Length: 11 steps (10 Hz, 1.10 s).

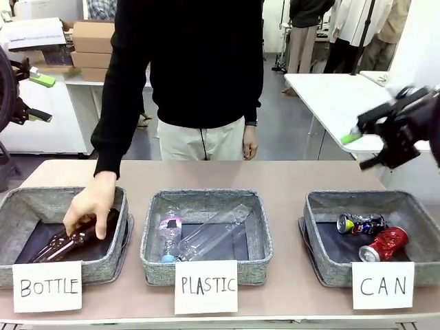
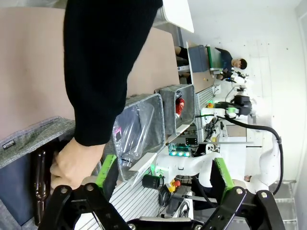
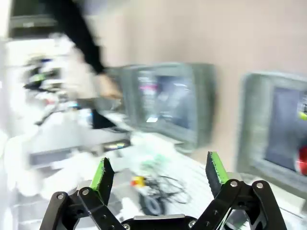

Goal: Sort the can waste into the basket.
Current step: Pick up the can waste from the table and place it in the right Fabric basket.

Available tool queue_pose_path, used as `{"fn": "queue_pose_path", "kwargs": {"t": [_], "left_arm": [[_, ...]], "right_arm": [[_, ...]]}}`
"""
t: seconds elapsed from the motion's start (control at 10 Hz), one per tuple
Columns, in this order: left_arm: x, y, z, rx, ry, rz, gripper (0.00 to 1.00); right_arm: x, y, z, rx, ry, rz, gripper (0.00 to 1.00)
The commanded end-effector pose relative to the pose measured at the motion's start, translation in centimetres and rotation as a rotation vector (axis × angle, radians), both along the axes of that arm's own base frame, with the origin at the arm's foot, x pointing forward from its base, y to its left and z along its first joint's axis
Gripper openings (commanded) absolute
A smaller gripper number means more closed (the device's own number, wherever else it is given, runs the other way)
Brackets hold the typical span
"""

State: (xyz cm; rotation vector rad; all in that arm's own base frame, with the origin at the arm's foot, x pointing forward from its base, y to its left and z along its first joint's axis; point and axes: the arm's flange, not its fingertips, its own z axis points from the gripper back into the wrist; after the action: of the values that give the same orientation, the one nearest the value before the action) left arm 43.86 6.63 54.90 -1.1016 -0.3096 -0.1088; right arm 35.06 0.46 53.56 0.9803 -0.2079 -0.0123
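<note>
Both pieces of can waste lie in the grey CAN basket [image 1: 317,234] at the right. The dark blue and silver can [image 1: 360,223] is at the back, and the red can [image 1: 383,245] is in front of it. My right gripper [image 1: 359,150] hangs open and empty in the air above and behind that basket. My left gripper [image 1: 40,97] is raised at the far left edge, open and empty too. In the left wrist view the left gripper [image 2: 164,172] is spread wide, with the red can [image 2: 180,106] far off. The blurred right wrist view has the right gripper [image 3: 160,175] open and the basket [image 3: 254,124] to the right.
A person stands at the far side with a hand [image 1: 89,205] on brown bottles [image 1: 65,242] in the BOTTLE basket [image 1: 14,220]. The PLASTIC basket [image 1: 155,240] in the middle holds clear bottles [image 1: 206,234]. A white side table [image 1: 330,93] stands at the back right.
</note>
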Motion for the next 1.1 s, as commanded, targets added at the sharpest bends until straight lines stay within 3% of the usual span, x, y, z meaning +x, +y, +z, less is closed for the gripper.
{"fn": "queue_pose_path", "kwargs": {"t": [0.0,0.1,1.0], "left_arm": [[-0.25,-0.06,0.22,0.007,0.015,-0.003,1.0],[-0.25,-0.06,0.22,0.007,0.015,-0.003,1.0],[-0.25,-0.06,0.22,0.007,0.015,-0.003,1.0]], "right_arm": [[0.92,-0.72,-0.99,1.046,-0.246,0.238,1.0],[0.0,0.0,0.0,0.0,0.0,0.0,1.0],[0.0,0.0,0.0,0.0,0.0,0.0,1.0]]}}
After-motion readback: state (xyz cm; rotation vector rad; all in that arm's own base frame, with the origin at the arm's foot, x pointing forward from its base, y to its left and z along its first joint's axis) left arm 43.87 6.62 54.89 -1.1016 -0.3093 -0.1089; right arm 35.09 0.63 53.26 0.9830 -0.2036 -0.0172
